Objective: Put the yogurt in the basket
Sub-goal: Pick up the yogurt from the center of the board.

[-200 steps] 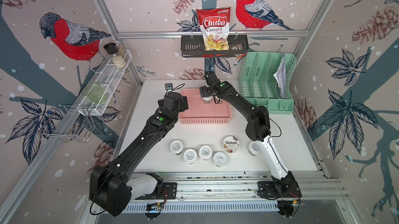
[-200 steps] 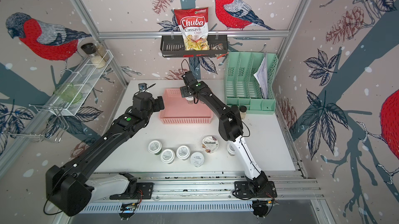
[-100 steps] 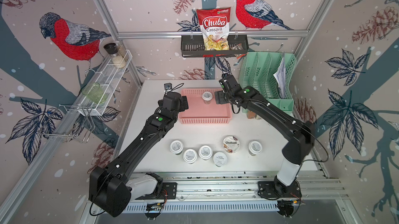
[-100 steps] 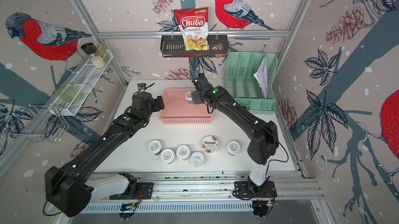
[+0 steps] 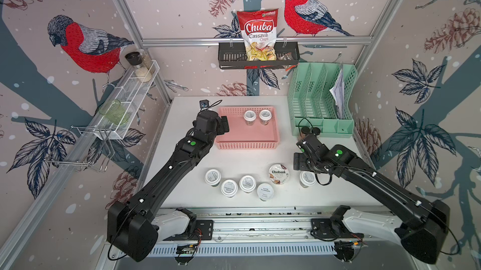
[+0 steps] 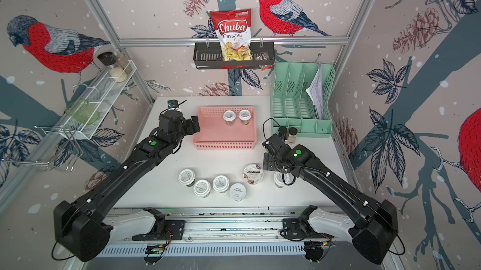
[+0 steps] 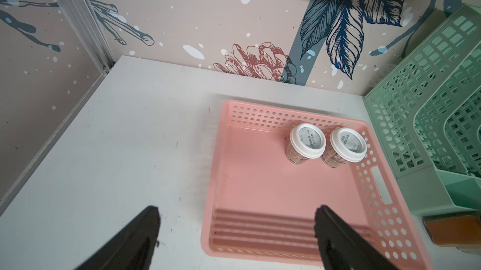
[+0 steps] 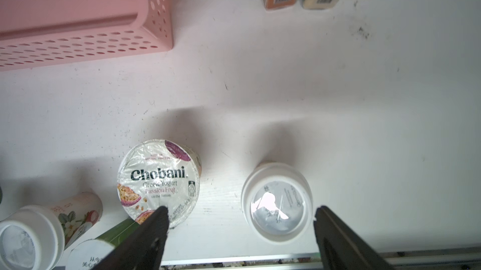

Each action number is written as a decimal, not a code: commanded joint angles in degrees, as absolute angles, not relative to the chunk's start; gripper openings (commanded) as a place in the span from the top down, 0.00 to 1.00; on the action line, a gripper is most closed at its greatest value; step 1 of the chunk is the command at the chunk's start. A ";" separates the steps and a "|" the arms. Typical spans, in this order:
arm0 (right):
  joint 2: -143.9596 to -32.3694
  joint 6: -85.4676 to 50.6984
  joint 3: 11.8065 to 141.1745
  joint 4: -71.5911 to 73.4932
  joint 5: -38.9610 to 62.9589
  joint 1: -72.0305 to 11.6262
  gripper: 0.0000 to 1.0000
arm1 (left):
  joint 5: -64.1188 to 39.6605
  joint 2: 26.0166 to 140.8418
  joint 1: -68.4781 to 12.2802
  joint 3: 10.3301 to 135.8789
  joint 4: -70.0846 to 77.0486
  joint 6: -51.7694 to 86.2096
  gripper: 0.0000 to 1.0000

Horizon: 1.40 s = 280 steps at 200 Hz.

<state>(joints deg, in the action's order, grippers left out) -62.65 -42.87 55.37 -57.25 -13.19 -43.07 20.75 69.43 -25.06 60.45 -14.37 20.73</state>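
The pink basket (image 5: 247, 135) sits mid-table with two small yogurt cups (image 5: 250, 116) (image 5: 265, 116) upright along its far side. Several more small cups (image 5: 229, 188) stand in a row near the front edge, beside the Chobani yogurt (image 5: 278, 174). My right gripper (image 5: 299, 162) hovers open over the rightmost cup (image 8: 277, 201), which shows between its fingers (image 8: 240, 210), apart from both. My left gripper (image 5: 224, 125) hangs open and empty at the basket's left edge, and its wrist view (image 7: 236, 210) looks down on the basket (image 7: 260, 177).
A mint-green file organiser (image 5: 321, 104) stands right of the basket, with two spice jars (image 6: 287, 134) in front of it. A black rack (image 5: 229, 59) holding a chips bag hangs on the back wall. A white wire shelf (image 5: 130, 94) runs along the left wall.
My right arm has drawn back from the basket's far side to the front of the table, over the rightmost cup. The left arm has barely moved.
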 commanded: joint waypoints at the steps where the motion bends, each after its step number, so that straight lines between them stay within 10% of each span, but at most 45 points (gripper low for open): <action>1: -59.95 -49.15 52.96 -60.74 -10.44 -43.00 0.06 | 19.99 69.29 -24.92 61.08 -14.63 20.75 0.04; 280: -65.46 -40.83 42.36 -50.17 -7.06 -35.87 0.10 | 20.39 68.85 -24.70 61.26 -14.92 20.69 0.04</action>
<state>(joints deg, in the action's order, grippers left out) -65.01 -41.80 42.19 -50.96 -5.89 -35.77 19.70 68.86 -24.91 60.99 -15.20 20.95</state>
